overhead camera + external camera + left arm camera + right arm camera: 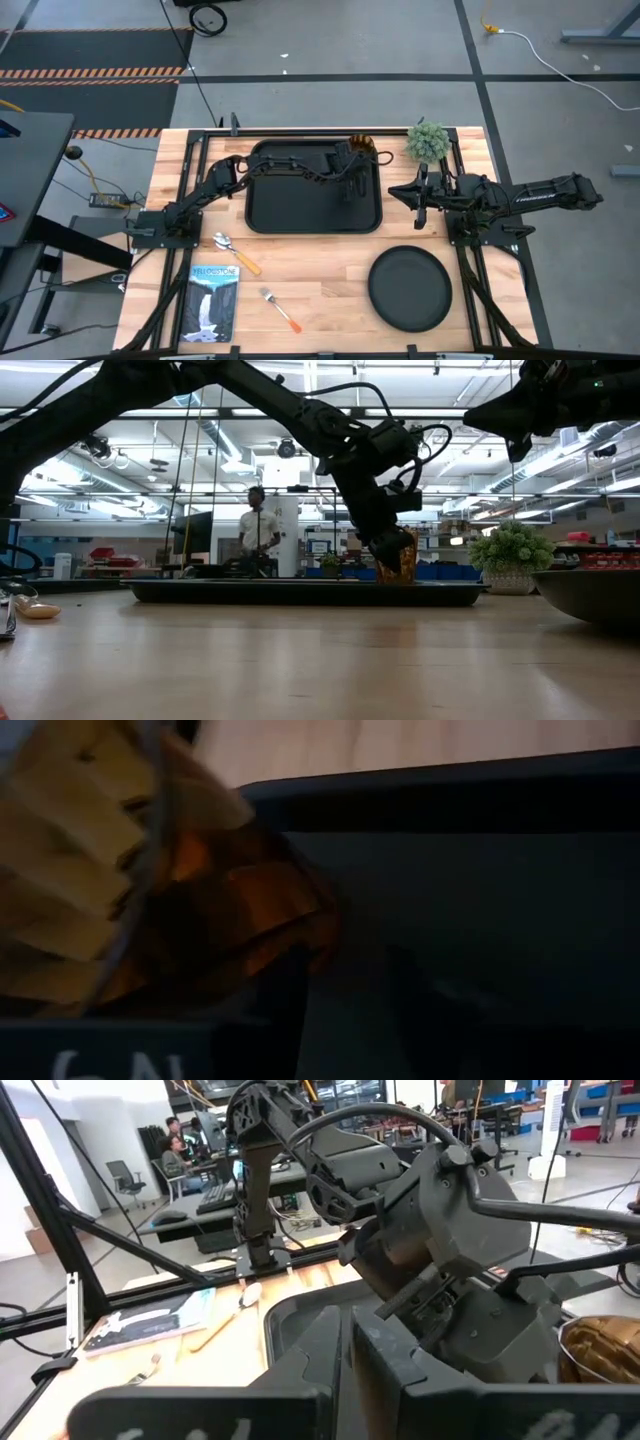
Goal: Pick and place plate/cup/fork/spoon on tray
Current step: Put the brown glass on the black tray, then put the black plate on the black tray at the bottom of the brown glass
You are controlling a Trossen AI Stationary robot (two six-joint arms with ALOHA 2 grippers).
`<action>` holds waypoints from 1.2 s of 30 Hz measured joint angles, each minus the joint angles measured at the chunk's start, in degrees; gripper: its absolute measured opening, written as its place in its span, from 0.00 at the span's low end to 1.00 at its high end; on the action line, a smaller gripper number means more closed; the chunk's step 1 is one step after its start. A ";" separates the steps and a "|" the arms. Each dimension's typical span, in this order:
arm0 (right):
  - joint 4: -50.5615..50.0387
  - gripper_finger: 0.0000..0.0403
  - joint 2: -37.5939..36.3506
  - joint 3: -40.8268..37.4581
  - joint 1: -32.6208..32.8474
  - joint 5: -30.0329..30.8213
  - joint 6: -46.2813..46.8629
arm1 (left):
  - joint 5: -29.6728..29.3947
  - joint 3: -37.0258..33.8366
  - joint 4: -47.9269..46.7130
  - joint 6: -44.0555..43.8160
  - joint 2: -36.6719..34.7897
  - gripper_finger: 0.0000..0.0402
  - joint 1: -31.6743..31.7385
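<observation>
— So, where is the left gripper (358, 152) now?

— It reaches over the tray (268, 215), at the far right corner of it, about 1 o'clock from the tray's middle. It holds nothing; the cup (361, 146) is beside its fingers. In the low view the cup (398, 556) is upright and very low at the tray (300, 592); I cannot tell if its bottom touches the tray floor.

— And the right gripper (419, 203)?

— It hangs just beside the tray's right edge, at 3 o'clock from the tray. It carries nothing, and its fingers are shut.

— Where are the other things?

— The plate (410, 288) lies on the table at about 5 o'clock from the tray, well apart from it. The spoon (234, 253) lies near the tray's front left corner, at 7 o'clock. The fork (280, 309) is at 6 o'clock, nearer to the front edge of the table. A booklet (211, 301) lies left of the fork. A small green plant (427, 141) stands at 2 o'clock, near the cup.

— Somebody in the room?

— Yes, a person (259, 532) stands far behind the table.
</observation>
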 joint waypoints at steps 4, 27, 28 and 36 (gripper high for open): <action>0.02 0.08 -0.04 0.00 0.00 0.00 -0.11 | -0.31 0.00 -1.96 1.54 -0.79 0.35 -2.44; 12.66 0.08 -3.32 0.00 0.01 -21.40 2.67 | 8.18 0.09 -36.03 -6.71 -8.44 0.32 -19.04; 12.64 0.08 -3.29 0.00 0.01 -21.39 2.20 | 8.15 0.09 -37.96 -7.52 -8.44 0.32 -19.51; 13.51 0.08 -2.50 0.00 -0.03 -20.71 -4.43 | 7.40 0.00 -37.46 -6.47 -11.83 0.27 -22.54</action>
